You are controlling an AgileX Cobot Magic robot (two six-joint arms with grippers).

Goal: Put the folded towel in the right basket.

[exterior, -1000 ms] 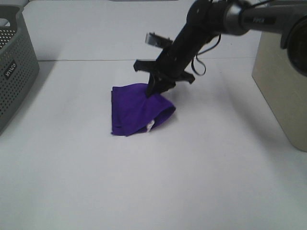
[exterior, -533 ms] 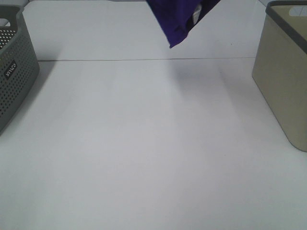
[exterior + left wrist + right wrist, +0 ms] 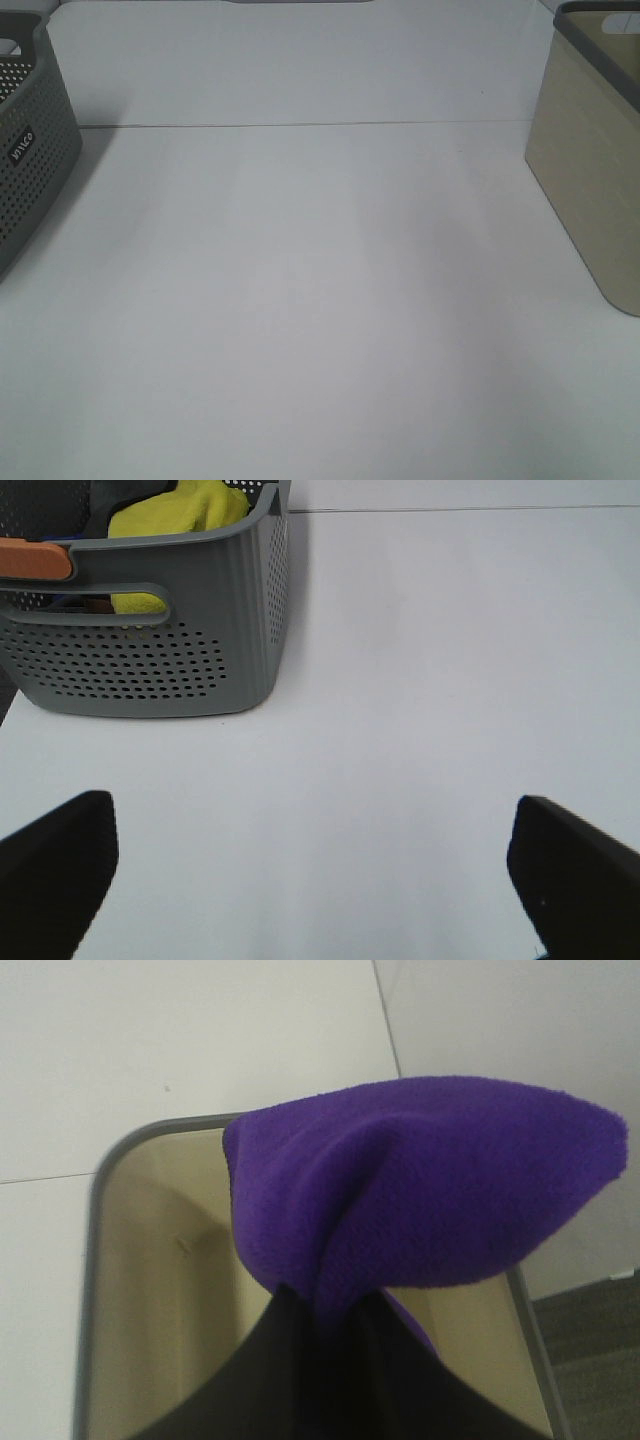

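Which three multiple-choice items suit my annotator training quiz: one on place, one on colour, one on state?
1. Where is the purple towel? A. flat on the table B. held over the beige basket C. on the floor
2. What colour is the cloth in the grey basket? A. yellow B. red C. white
3. How is the right gripper? A. open, empty B. shut on the purple towel C. out of view
Answers: 1 B, it hangs over the basket's opening; 2 A, yellow shows above the rim; 3 B, it pinches the towel's fold.
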